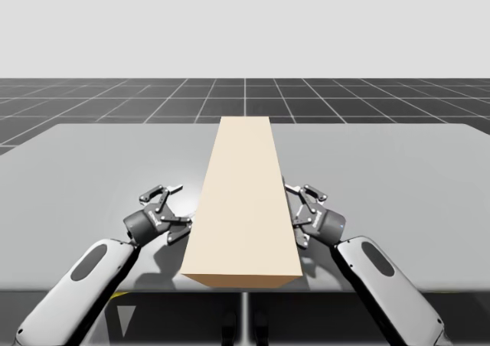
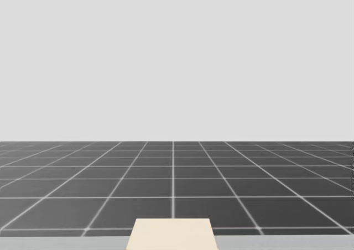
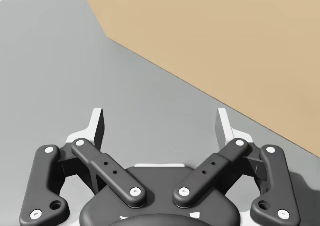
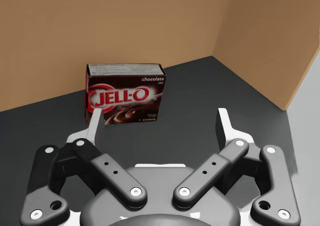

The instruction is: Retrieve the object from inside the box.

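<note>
A long tan box (image 1: 243,200) lies down the middle of the grey table (image 1: 92,162); its far end shows in the head view (image 2: 172,234). The right wrist view looks into the box, past its tan walls (image 4: 100,26). A small dark brown carton (image 4: 125,93) stands upright on the dark floor clear of the back wall. My right gripper (image 4: 160,128) is open, a short way in front of the carton and not touching it. In the high view my right gripper (image 1: 295,213) sits at the box's right side. My left gripper (image 1: 181,208) is open beside the box's left wall (image 3: 225,46), holding nothing (image 3: 161,128).
Bare grey table lies on both sides of the box. The table's near edge (image 1: 115,288) runs just behind my wrists. Beyond the table stretches a dark tiled floor (image 2: 177,183).
</note>
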Controlling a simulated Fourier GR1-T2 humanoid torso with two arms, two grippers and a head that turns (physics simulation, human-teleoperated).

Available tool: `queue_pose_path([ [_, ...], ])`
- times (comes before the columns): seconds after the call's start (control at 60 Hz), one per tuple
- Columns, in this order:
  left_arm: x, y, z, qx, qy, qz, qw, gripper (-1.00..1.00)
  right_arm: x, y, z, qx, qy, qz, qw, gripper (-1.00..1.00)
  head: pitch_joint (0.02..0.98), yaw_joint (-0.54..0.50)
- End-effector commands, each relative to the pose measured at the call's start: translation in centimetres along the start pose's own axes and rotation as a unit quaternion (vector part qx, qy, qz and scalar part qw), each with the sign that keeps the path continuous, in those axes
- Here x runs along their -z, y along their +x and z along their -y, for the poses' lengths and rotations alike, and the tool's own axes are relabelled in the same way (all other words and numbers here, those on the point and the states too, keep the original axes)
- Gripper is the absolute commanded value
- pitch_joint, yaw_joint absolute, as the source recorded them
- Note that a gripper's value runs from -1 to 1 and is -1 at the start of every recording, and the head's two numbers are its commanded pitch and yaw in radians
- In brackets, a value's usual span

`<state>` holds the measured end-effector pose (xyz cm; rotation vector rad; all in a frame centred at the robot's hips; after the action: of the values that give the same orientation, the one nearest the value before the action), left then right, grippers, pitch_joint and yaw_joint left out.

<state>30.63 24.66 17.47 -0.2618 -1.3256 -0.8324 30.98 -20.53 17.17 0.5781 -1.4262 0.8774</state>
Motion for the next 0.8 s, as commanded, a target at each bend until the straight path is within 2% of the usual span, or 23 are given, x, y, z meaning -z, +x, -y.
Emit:
queue_pose_path([
  [0.017, 0.4, 0.0, 1.3, 0.017, -0.015, -0.004, 0.9997, -1.00, 2.0, 0.1, -1.3, 0.005, 0.031, 0.014, 0.9994, -1.00, 0.052, -0.02],
  [0.067, 0.4, -0.1, 1.3, 0.020, -0.015, -0.005, 0.9997, -1.00, 2.8, 0.2, -1.3, 0.012, 0.038, 0.015, 0.9991, -1.00, 0.056, -0.02],
  [0.117, 0.4, -0.1, 1.3, 0.021, -0.015, -0.005, 0.9997, -1.00, 3.3, 0.1, -1.2, 0.011, 0.038, 0.017, 0.9991, -1.00, 0.060, -0.03],
  [0.15, 0.5, -0.1, 1.4, 0.022, -0.014, -0.006, 0.9996, -1.00, 3.7, -0.1, -1.1, 0.014, 0.038, 0.013, 0.9991, -1.00, 0.063, -0.03],
  [0.183, 0.5, -0.1, 1.4, 0.024, -0.014, -0.007, 0.9996, -1.00, 4.0, -0.3, -1.0, 0.008, 0.039, 0.014, 0.9991, -1.00, 0.065, -0.03],
  [0.217, 0.5, -0.2, 1.4, 0.025, -0.014, -0.008, 0.9996, -1.00, 4.3, -0.4, -0.9, 0.017, 0.040, 0.012, 0.9990, -1.00, 0.067, -0.03],
  [0.25, 0.5, -0.2, 1.4, 0.026, -0.014, -0.008, 0.9995, -1.00, 4.5, -0.5, -0.8, 0.014, 0.042, 0.015, 0.9989, -1.00, 0.069, -0.03],
  [0.267, 0.6, -0.2, 1.4, 0.028, -0.013, -0.009, 0.9995, -1.00, 4.8, -0.7, -0.8, 0.020, 0.045, 0.015, 0.9987, -1.00, 0.071, -0.04],
  [0.35, 0.6, -0.2, 1.4, 0.031, -0.011, -0.011, 0.9994, -1.00, 5.7, -1.4, -0.7, 0.013, 0.057, 0.002, 0.9983, -1.00, 0.075, -0.04],
  [0.383, 0.6, -0.3, 1.5, 0.032, -0.010, -0.011, 0.9994, -1.00, 6.2, -1.6, -0.8, 0.023, 0.062, -0.001, 0.9978, -1.00, 0.078, -0.04],
  [0.433, 0.6, -0.3, 1.5, 0.034, -0.009, -0.011, 0.9993, -1.00, 6.7, -1.9, -0.7, 0.024, 0.064, -0.001, 0.9977, -1.00, 0.081, -0.04],
  [0.467, 0.6, -0.3, 1.5, 0.036, -0.009, -0.012, 0.9992, -1.00, 7.0, -2.0, -0.7, 0.031, 0.066, -0.002, 0.9973, -1.00, 0.084, -0.04],
  [0.5, 0.7, -0.3, 1.5, 0.038, -0.008, -0.013, 0.9992, -1.00, 7.4, -2.3, -0.7, 0.029, 0.068, 0.000, 0.9972, -1.00, 0.087, -0.04],
  [0.533, 0.7, -0.4, 1.5, 0.041, -0.007, -0.015, 0.9990, -1.00, 7.7, -2.4, -0.6, 0.037, 0.073, -0.004, 0.9966, -1.00, 0.089, -0.04],
  [0.733, 0.7, -0.3, 1.5, 0.046, -0.006, -0.016, 0.9988, -1.00, 9.9, -2.7, -1.0, 0.038, 0.093, -0.008, 0.9949, -1.00, 0.100, -0.04],
  [0.767, 0.7, -0.3, 1.5, 0.047, -0.006, -0.017, 0.9987, -1.00, 10.3, -2.8, -1.2, 0.043, 0.097, -0.013, 0.9943, -1.00, 0.102, -0.04],
  [0.8, 0.7, -0.3, 1.6, 0.049, -0.006, -0.017, 0.9986, -1.00, 10.8, -2.9, -1.5, 0.040, 0.100, -0.013, 0.9941, -1.00, 0.104, -0.04],
])
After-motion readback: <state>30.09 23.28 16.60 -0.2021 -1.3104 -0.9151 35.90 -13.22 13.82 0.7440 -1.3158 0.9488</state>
